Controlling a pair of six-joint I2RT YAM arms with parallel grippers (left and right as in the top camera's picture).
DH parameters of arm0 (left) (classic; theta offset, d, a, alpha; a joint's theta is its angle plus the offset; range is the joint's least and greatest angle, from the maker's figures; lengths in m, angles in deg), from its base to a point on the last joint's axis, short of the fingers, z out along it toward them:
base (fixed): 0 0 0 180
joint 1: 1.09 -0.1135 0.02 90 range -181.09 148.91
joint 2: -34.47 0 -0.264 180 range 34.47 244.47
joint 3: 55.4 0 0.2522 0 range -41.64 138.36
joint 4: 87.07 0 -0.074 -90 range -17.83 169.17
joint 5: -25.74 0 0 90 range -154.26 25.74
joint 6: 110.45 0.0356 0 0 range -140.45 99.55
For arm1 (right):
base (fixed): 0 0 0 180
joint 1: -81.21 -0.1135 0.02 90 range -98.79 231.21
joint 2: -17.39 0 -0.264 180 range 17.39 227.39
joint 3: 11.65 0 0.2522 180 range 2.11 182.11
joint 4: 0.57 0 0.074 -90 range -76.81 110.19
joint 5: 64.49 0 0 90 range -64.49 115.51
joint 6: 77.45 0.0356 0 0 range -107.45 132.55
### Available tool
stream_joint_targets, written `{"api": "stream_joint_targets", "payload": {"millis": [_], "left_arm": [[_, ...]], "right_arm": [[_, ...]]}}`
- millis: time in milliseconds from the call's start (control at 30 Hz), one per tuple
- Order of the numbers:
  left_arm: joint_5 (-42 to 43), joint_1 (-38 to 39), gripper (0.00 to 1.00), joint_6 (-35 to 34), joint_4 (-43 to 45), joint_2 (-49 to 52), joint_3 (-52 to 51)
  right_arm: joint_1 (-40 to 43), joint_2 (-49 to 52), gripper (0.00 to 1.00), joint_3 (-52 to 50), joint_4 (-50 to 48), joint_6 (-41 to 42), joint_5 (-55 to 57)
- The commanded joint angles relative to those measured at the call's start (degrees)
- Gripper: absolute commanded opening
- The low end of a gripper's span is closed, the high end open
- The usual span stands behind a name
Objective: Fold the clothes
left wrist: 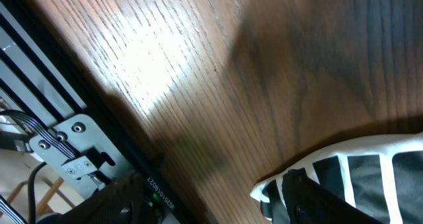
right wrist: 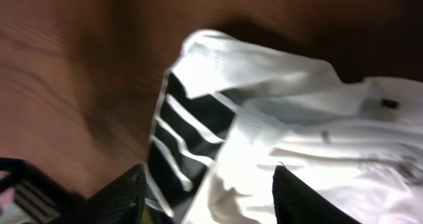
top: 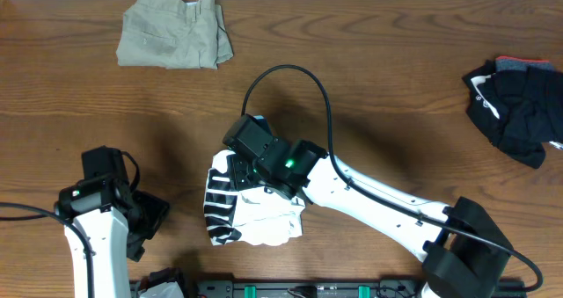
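Right hand (right wrist: 210, 201) spread, straddling bunched T-shirt (top: 259, 221) directly beneath | T-shirt at front-centre of surface (top: 378, 87), striped side facing left | left hand (top: 148, 221) spread, empty, well apart leftward | Right hand nearer, likely better placed to grasp.

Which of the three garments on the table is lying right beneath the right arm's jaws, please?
The white T-shirt with black stripes, nearest the robot; the khaki trousers lie far back on the left and the black bundle far right.
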Motion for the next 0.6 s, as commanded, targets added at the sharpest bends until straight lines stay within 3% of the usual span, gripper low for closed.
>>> {"api": "stream_joint_targets", "payload": {"millis": [0, 367, 567], "left_arm": [[-0.6, -1.4, 0.70, 0.9, -0.3, -0.4, 1.1], [-0.2, -1.4, 0.70, 1.0, -0.6, -0.4, 1.1], [-0.2, -1.4, 0.70, 1.0, -0.6, -0.4, 1.1]], "right_arm": [[-0.4, 1.5, 0.59, 0.6, 0.9, -1.2, 2.0], [-2.3, 13.6, 0.63, 16.8, 16.6, -3.1, 5.4], [-3.1, 15.5, 0.63, 17.8, 18.4, -3.1, 5.7]]}}
